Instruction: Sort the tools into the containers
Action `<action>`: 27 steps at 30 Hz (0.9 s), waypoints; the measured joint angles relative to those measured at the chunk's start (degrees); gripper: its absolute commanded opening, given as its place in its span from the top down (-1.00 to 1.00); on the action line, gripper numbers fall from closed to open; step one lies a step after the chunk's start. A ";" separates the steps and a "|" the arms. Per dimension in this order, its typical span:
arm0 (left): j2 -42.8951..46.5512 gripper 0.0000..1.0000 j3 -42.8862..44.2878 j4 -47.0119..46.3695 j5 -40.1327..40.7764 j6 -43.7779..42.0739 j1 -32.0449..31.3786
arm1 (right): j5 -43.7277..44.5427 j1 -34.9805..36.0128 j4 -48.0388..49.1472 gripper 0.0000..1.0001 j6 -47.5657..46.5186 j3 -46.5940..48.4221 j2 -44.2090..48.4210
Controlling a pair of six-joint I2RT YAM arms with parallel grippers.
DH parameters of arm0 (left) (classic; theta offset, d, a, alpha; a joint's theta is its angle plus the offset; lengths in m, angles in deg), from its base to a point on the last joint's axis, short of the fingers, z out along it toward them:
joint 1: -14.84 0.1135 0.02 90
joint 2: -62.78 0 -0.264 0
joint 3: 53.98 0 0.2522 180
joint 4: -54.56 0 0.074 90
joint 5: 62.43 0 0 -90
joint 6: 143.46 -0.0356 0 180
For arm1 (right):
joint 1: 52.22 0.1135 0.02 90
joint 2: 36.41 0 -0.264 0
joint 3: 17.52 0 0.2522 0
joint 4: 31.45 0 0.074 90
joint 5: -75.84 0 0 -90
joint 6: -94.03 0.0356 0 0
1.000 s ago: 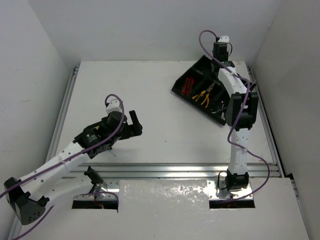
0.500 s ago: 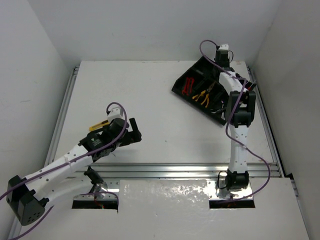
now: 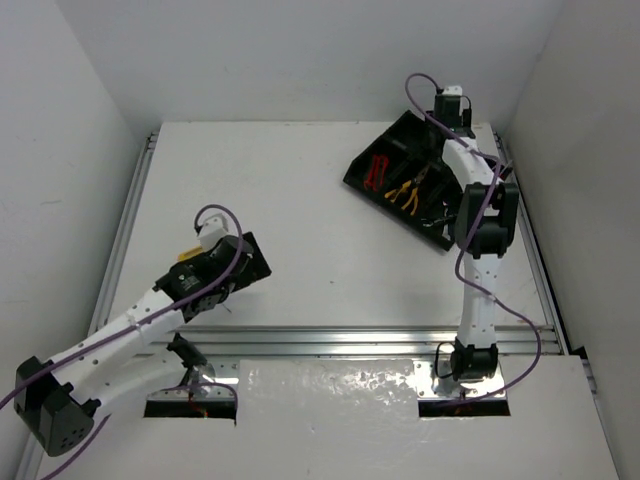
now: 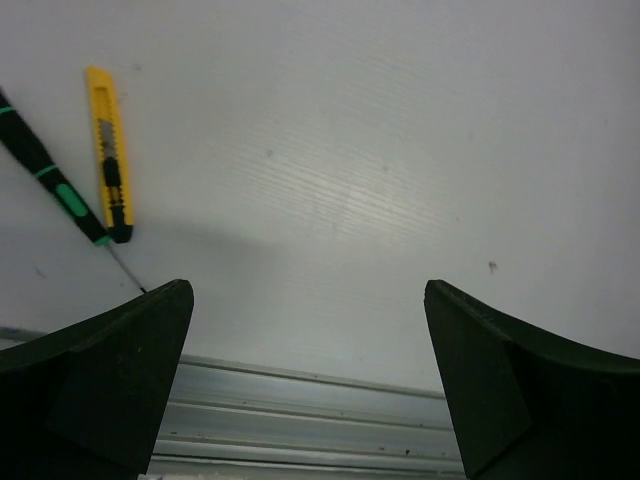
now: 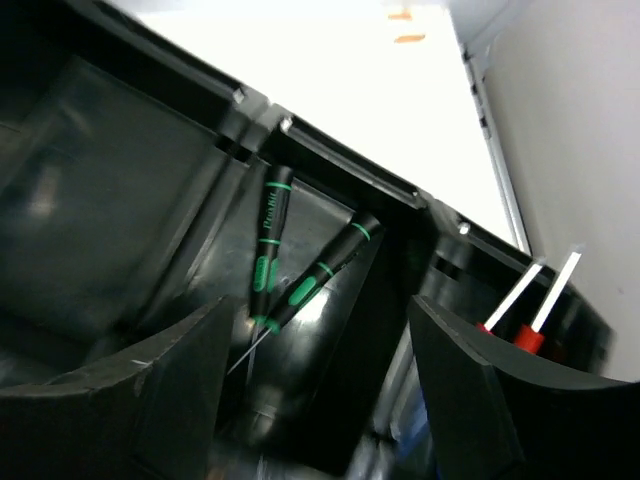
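Pale tabletop (image 4: 380, 150) under left pincer (image 4: 308, 292), black tray (image 5: 100, 180) under right pincer (image 5: 320, 305), both gaping empty

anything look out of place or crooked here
Two things. The black tray sits skewed, diagonal on the table, at the far right. A yellow utility knife and a green-and-black screwdriver lie loose on the table by the open left gripper, outside any compartment.

The top view looks down from above and behind on the whole table (image 3: 300, 190). The left wrist view sits close over its near rail (image 4: 300, 425) and a cutter (image 4: 108, 150), both also seen from above. The right wrist view peers into the tray (image 5: 90, 190), probably its far corner.
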 measured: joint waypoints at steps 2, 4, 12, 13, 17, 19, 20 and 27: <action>-0.07 -1.00 0.00 0.68 0.57 0.96 4.74 | -0.81 0.59 -2.25 -0.59 1.84 -0.17 3.43; 0.22 -0.99 -0.02 0.76 -0.02 1.25 11.74 | -2.27 1.70 -4.24 -0.62 4.59 -1.42 8.48; -3.61 -0.89 -5.07 -3.61 -4.24 1.46 33.11 | -16.87 14.82 -1.70 -0.71 17.31 -36.92 48.13; -5.75 -0.80 -5.84 -4.22 -5.22 1.46 34.23 | -18.88 16.79 -0.94 -0.71 18.40 -40.87 51.69; -14.56 -0.12 -7.56 -5.49 -6.80 2.62 36.83 | -24.48 20.50 0.11 -0.71 21.16 -53.24 59.08; -15.80 -0.13 -7.93 -5.55 -6.40 3.17 37.73 | -26.08 21.14 -0.31 -0.71 21.64 -57.51 60.02; -15.93 -0.13 -7.93 -5.60 -6.29 3.39 38.34 | -26.93 21.40 -0.94 -0.70 21.79 -59.25 60.30; -18.71 -0.13 -7.26 -8.50 -4.70 4.28 40.89 | -30.60 22.03 -2.23 -0.70 21.99 -65.83 66.73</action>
